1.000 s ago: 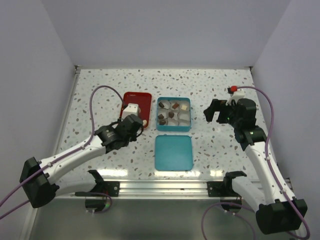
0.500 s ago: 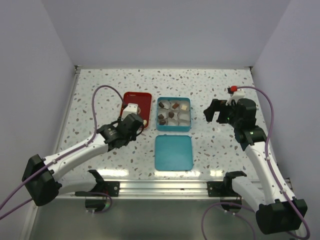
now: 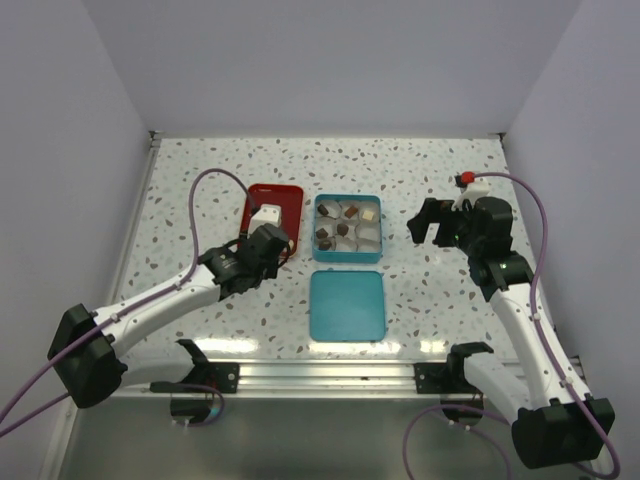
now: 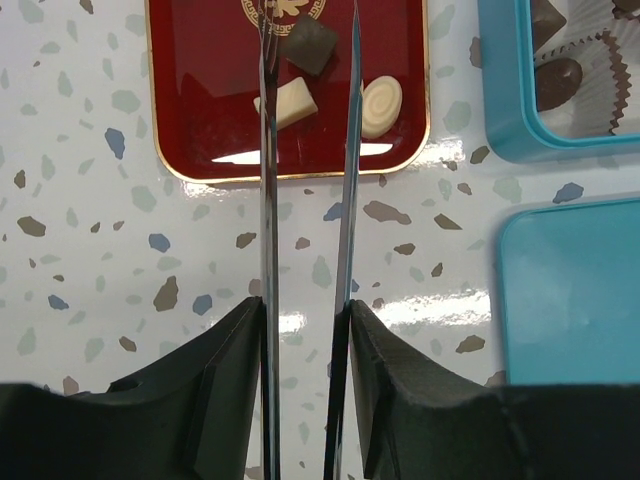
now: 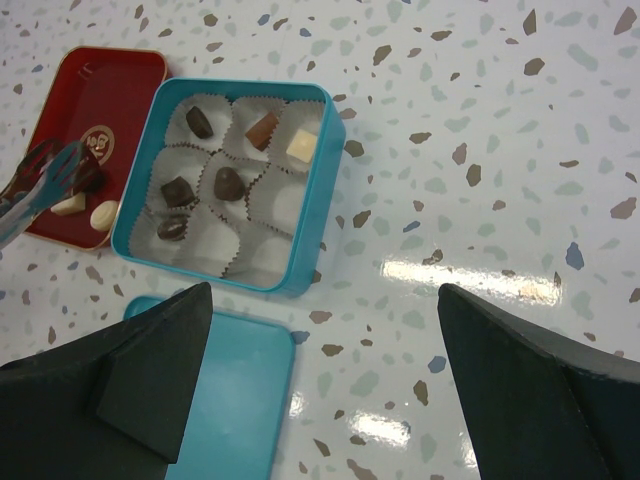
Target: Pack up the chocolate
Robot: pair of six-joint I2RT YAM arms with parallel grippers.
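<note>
Left gripper point(image 4: 309, 18) over the red tray point(image 4: 190, 120), jaws apart, straddling the dark square chocolate point(image 4: 311, 46) without clear contact. Right gripper point(image 5: 325, 300), jaws spread wide, is well apart from the tray.

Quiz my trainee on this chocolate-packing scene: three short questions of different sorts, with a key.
1. How many chocolates lie on the red tray?
2. True or false: the teal box is closed by its cover.
3. Which piece sits between the fingers of the left gripper? A. the dark square B. the cream bar C. the cream oval

Key
1. Three.
2. False: the lid lies flat on the table beside the open teal tin.
3. A.
</note>
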